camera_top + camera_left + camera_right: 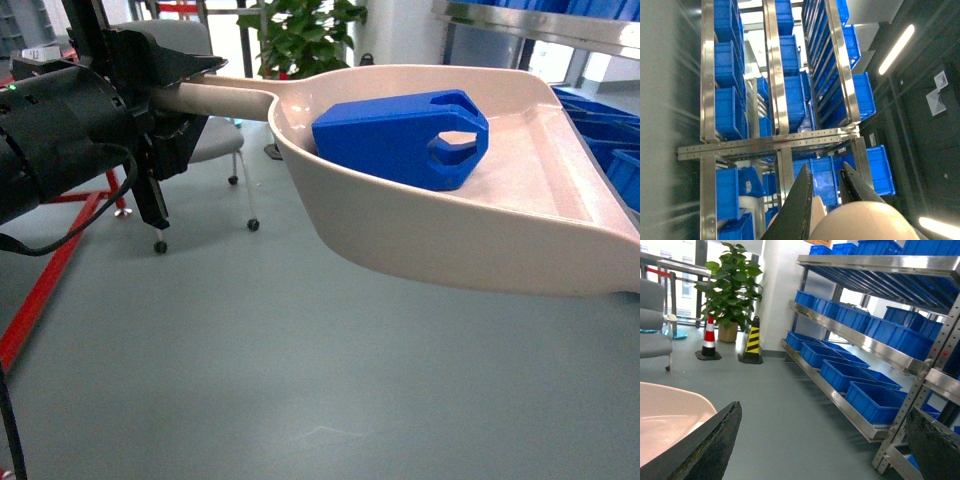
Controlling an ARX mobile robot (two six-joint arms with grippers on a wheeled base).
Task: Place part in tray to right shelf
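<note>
One blue part [400,135] is lying inside the tray [520,240] in the head view, looped end pointing toward three o'clock, where the right shelf [600,120] is showing. The left gripper [165,100] is clamping the tray's handle at nine o'clock, long axis running nine to three. Left wrist view: jaws are closed on the handle. Right wrist view: the right gripper [825,440] is gaping wide, holding nothing.

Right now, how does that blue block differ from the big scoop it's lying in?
The blue block is bright blue and chunky; the scoop is pale beige-pink and thin-walled. The block is far smaller, resting inside the scoop's wide pan. The block has a looped cut-out at one end, while the scoop has a long straight handle, gripped by the left pincer. Both look like smooth plastic.
</note>
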